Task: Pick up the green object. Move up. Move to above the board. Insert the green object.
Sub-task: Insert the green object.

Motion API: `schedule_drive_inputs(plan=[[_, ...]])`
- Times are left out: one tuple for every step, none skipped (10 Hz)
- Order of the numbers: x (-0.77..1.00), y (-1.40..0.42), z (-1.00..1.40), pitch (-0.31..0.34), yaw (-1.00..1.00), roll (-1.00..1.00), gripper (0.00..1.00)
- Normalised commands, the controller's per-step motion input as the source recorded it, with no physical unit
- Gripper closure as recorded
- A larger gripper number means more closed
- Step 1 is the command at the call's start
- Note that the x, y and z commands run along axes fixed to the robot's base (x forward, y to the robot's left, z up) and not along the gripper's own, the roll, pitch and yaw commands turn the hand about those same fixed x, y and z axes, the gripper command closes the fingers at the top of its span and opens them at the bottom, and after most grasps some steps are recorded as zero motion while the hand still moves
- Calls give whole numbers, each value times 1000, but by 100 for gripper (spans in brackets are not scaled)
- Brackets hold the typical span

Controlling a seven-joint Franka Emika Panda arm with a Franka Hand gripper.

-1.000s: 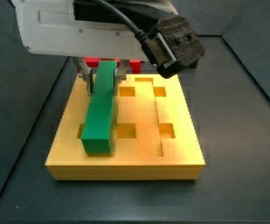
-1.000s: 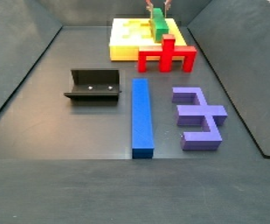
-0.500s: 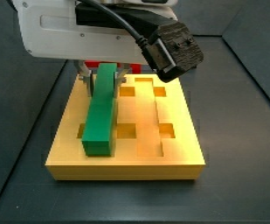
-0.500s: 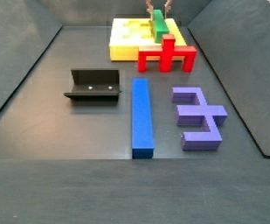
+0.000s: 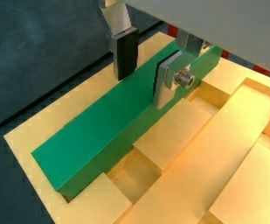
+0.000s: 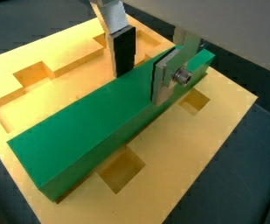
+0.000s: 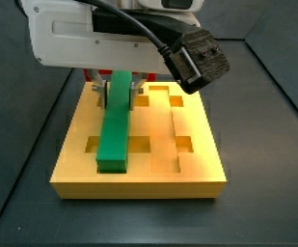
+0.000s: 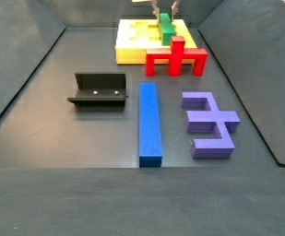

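The green bar (image 5: 107, 136) lies clamped between the gripper (image 5: 148, 66) fingers, held near its middle, so its length runs out on both sides of the jaws and low over the board (image 5: 236, 166). In both wrist views the two silver plates with dark pads press its long side faces; the jaws are narrowed onto the bar's width (no gap shows at either pad).

What the insertion turns on is the bar's long axis against the board's lengthwise groove. In a side view the bar (image 7: 114, 127) runs from under the gripper (image 7: 118, 89) out toward the board's (image 7: 197, 169) near edge, roughly parallel to the board's long sides and over its left lane of recesses. Its near end looks to sit on or just above the board surface; I cannot tell whether it touches.

Judged from this, the bar is already above the board, and the remaining move is straight down from the gripper, keeping the axis lined with the groove.

In a side view the red block (image 8: 177, 60) stands just beside the board, clear of the bar.
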Motion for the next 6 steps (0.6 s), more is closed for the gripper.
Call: schedule_drive_inputs(plan=[[0,-171,-177,-6,0,-44,100],[0,-189,-163,-24,0,-64,100],[11,-197,-174,-30,0,-81,100],[0,-63,-300,-63,0,-83,100],[0,0,-94,0,0,0,100],[0,0,0,0,0,0,100]])
